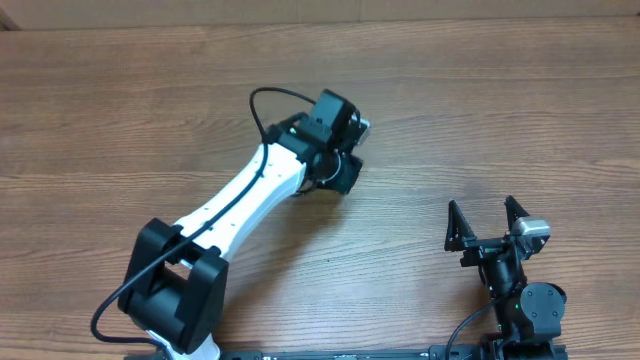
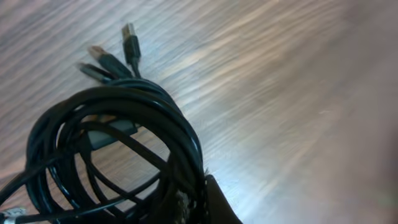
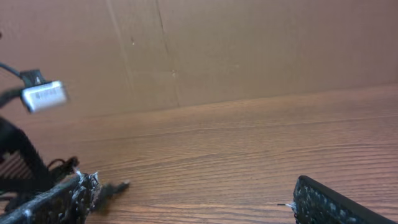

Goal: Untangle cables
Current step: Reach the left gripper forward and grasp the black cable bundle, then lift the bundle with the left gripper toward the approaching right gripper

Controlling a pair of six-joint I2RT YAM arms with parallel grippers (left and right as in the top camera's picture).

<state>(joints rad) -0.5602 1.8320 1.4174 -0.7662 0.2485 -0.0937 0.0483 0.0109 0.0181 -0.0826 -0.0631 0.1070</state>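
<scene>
Left tool clamps, apparently, the bunched cables; right tool gapes wide, well apart.

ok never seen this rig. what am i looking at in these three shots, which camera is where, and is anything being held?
Two robot arms work at a wooden table. The overhead view looks straight down. The white arm reaching to the middle ends in the left gripper. The small black one at lower right is the right gripper, and its jaws stand wide open with nothing between them.

The other two shots come from cameras mounted on each wrist. The left wrist view shows a coiled bundle of thin black cables with plug ends held up above the wood. The left gripper is shut on the bundle at the bottom edge of the picture, where one finger shows. The right wrist view shows mostly bare table, its own fingers and a brown wall behind.
</scene>
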